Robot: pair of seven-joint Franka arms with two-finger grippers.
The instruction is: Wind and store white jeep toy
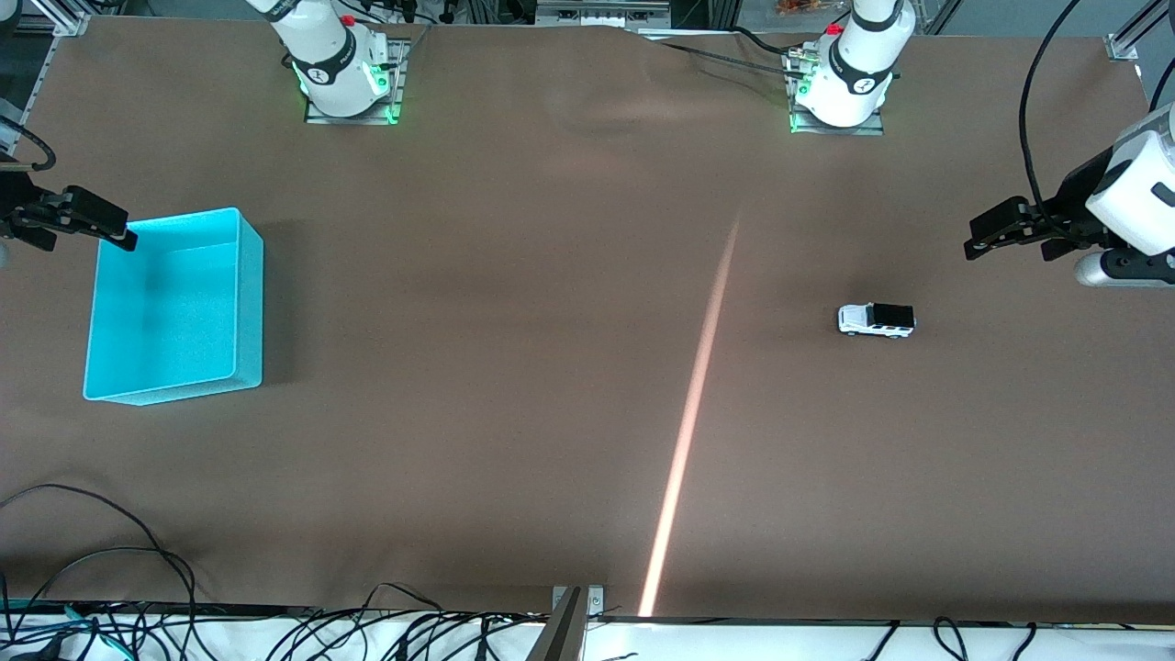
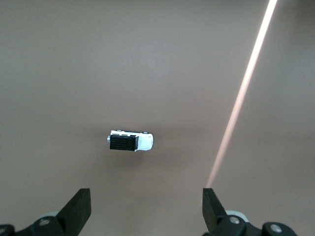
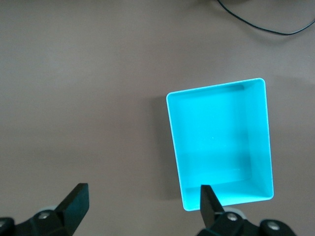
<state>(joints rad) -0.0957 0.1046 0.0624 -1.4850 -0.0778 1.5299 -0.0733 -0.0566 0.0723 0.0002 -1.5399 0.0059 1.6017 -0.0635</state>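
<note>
front: white jeep toy (image 1: 876, 319) on tabletop (image 1: 551, 367) toward left arm's end, untouched; left gripper (image 1: 975, 246) aloft near that edge, right gripper (image 1: 124, 240) over cyan bin (image 1: 248, 303) rim | left wrist: fingers (image 2: 78, 209) apart, jeep between, clear | right wrist: fingers (image 3: 74, 201) apart above bin

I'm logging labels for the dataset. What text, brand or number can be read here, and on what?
None can be read.
white jeep toy: no lettering shows.
cyan bin: plain, no label.
Arm bases: round logo marks with small lettering, too small to read.
</note>
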